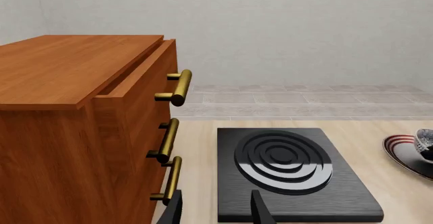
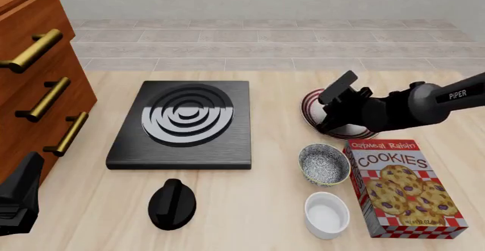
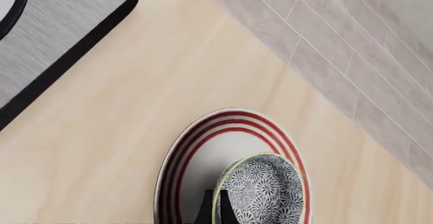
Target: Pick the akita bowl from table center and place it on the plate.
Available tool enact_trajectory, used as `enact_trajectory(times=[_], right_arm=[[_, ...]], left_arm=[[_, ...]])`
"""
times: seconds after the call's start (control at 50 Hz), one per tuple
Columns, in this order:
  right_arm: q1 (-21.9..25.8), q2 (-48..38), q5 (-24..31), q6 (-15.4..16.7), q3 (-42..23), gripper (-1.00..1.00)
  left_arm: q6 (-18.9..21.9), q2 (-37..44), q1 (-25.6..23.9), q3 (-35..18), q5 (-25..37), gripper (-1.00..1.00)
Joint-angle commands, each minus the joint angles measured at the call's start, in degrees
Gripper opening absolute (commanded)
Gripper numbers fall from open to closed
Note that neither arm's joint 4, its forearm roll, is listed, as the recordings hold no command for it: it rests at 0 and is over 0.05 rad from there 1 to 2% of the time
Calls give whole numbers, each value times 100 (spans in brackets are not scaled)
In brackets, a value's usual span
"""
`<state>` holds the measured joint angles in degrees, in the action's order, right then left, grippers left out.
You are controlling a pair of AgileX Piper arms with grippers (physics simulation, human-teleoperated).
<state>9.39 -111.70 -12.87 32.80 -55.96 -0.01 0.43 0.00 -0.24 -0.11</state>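
Right arm point(image 2: 424, 106) reaches from the right side across the table point(image 2: 265, 228), and its gripper point(image 2: 333, 123) is over the plate point(image 2: 312, 104), pointing down and toward the left. White letters "PiPER" can be read on the arm's dark link. In the right wrist view, the dark fingers point(image 3: 206, 211) pinch the pale rim of the akita bowl point(image 3: 260, 191), so this gripper grasps the bowl. The bowl is tilted and sits above the white inside of the plate, between the red stripes; whether it touches the plate I cannot tell.

Left gripper point(image 2: 19, 200) is low at the left edge of the front view, beside the wooden drawer cabinet point(image 2: 34, 86) with brass handles. In the left wrist view its two fingers point(image 1: 260, 209) stand apart with nothing between them, pointing toward the black stove plate point(image 2: 185, 123).

In front of the plate is a second speckled bowl point(image 2: 324, 164), and nearer to the camera a plain white cup point(image 2: 326, 214). Just to their right lies a red-and-white box point(image 2: 401, 187) with the words "Oatmeal Raisin" and "COOKIES". A black knob point(image 2: 172, 204) lies in front of the stove plate.
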Motion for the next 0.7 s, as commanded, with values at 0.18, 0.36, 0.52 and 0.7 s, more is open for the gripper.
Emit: enact_trajectory(times=[0.18, 0.36, 0.52, 0.7], right_arm=[[33, -35, 97, 17, 12, -100], [17, -63, 44, 77, 74, -100], [-30, -104, -43, 195, 82, 100], [0, -102, -111, 283, 150, 100]], left_arm=[[0, 1, 0, 0, 0, 100], [0, 1, 0, 0, 0, 100], [-1, 0, 1, 0, 0, 100], [0, 0, 0, 0, 0, 100]])
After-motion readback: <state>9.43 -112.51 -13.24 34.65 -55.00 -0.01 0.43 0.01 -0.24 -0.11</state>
